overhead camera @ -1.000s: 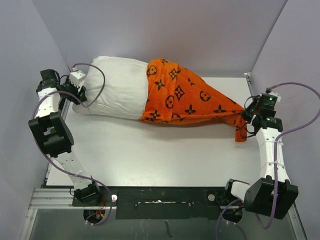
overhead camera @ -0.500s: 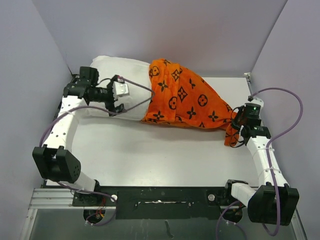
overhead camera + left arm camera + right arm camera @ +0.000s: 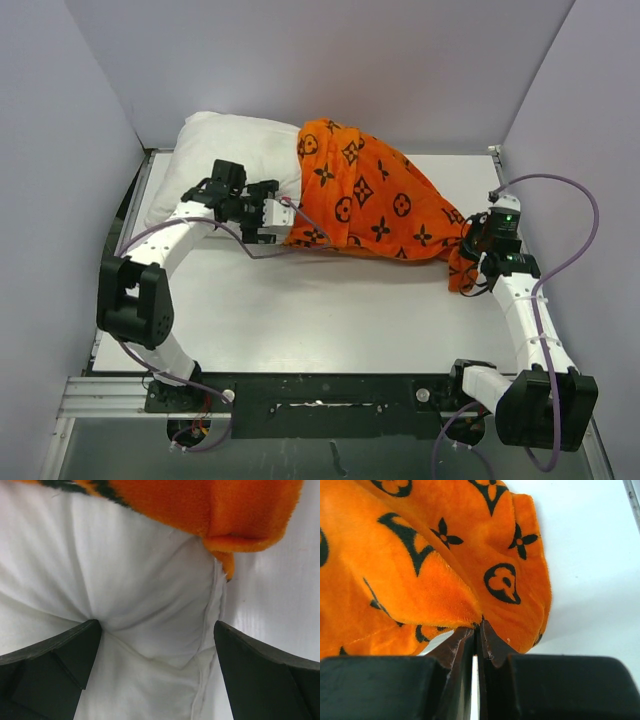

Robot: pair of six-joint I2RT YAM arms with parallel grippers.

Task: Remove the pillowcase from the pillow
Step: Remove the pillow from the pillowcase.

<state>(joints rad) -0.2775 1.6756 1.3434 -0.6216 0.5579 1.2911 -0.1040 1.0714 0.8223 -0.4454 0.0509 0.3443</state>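
— So, where is your left gripper (image 3: 156,630) at the moment?

— Mine is spread wide over the pillow (image 3: 225,150), down at its near edge. From the left wrist I see one dark finger (image 3: 55,660) on each side of a plump white bulge. The pillow's seam runs down just inside the right-hand finger. The cloth puckers toward the left-hand finger, so that one seems to touch. Whether the other touches I cannot tell. Nothing is gripped between them.

— And the pillowcase (image 3: 365,195)?

— Partly on. It covers the right part of the pillow, and its open hem crosses the pillow near the middle, so the left part lies bare and white. A corner of the orange hem hangs just beyond my left fingers, close to them but apart.

— What about the right side?

— My right gripper (image 3: 477,627) is clamped tight, fingertips together on a fold of the orange plush at the cover's right end. In the top view the cover narrows from the pillow down to a point at that gripper. A short tail of fabric droops beside it onto the table (image 3: 330,300).

— Where does the whole lot lie?

— Along the far side of the white table. The pillow sits toward the back left corner and the cover reaches out to the right.
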